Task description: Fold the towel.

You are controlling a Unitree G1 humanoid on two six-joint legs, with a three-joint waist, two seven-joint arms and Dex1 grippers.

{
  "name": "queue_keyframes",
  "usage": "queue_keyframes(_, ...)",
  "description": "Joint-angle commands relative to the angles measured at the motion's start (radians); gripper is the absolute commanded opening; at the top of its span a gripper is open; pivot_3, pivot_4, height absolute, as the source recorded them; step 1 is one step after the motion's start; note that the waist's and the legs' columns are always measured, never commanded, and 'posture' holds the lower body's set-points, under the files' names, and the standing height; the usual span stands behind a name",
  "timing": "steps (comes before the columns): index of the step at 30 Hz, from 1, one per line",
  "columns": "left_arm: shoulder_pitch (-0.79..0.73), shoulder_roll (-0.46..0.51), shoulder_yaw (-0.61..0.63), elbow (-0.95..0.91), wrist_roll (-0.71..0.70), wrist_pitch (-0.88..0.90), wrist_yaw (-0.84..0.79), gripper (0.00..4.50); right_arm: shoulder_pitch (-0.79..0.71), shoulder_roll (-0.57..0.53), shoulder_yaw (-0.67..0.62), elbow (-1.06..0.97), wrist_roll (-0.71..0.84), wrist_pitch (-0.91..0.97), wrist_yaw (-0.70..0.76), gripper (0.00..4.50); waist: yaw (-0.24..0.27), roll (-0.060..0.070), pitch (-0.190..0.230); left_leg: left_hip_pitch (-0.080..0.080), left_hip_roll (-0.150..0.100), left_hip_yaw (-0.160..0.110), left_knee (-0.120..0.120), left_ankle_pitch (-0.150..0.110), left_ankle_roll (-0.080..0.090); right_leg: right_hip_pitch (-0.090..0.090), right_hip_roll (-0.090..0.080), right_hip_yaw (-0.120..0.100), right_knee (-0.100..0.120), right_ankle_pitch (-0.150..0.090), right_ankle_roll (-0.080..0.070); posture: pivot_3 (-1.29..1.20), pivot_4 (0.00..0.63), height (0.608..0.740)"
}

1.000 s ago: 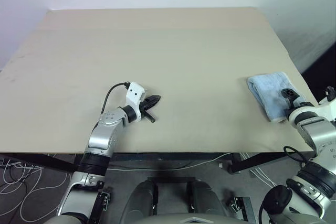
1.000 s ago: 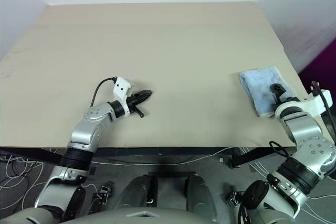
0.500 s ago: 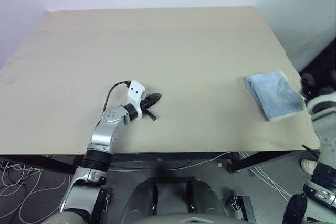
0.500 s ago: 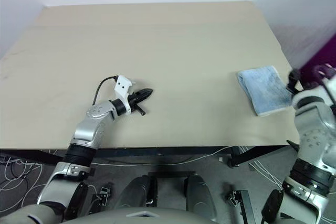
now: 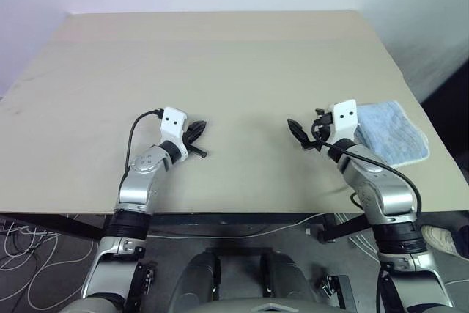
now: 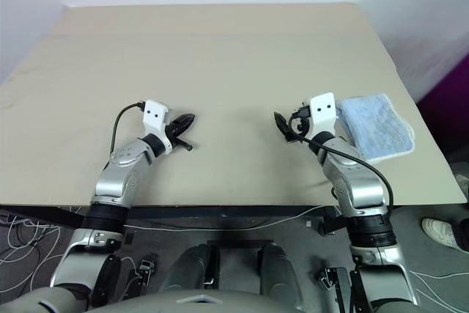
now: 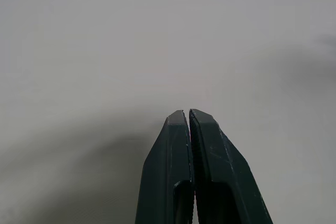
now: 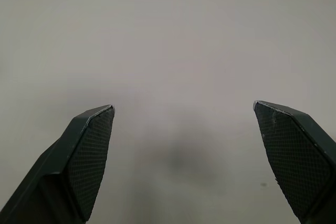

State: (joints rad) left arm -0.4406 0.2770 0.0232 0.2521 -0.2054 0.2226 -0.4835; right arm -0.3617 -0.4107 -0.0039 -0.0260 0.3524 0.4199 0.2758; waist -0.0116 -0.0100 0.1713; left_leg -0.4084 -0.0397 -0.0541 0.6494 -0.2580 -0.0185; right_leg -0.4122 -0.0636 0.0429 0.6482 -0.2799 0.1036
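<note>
The towel [image 5: 394, 133] lies folded near the table's [image 5: 220, 56] right edge, so I judge the job done; my right gripper [image 5: 302, 135] gapes empty beside it, my left gripper [image 5: 193, 133] pinched together

Left gripper [image 7: 189, 116]: two dark fingers [image 7: 170, 166] pressed flat together, tips meeting, nothing between. Bare pale tabletop [image 7: 105, 40] beyond, soft shadow beneath the fingers.

Silver arms [image 5: 144, 181], black cables [image 5: 137, 128]
</note>
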Motion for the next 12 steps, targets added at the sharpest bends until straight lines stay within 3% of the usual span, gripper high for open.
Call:
queue_keyframes(1,-0.005,0.014,0.033,-0.050,0.014,-0.021,0.041,0.14,-0.053,0.019,0.011,0.035,-0.043,-0.070,0.040,4.46,0.000,0.000,0.000,0.000,0.000,0.000,0.000,0.000,0.000,0.000,0.000,0.000,0.000,0.000,0.000,0.00,0.150,0.740)
queue_keyframes(12,0.045,0.035,0.071,-0.108,0.014,-0.002,0.113,0.14,-0.079,0.071,0.016,0.112,-0.102,-0.114,0.099,4.46,-0.001,0.000,0.000,0.000,0.000,0.000,0.000,0.000,0.000,-0.001,0.000,0.000,0.000,0.000,0.000,0.00,0.150,0.740)
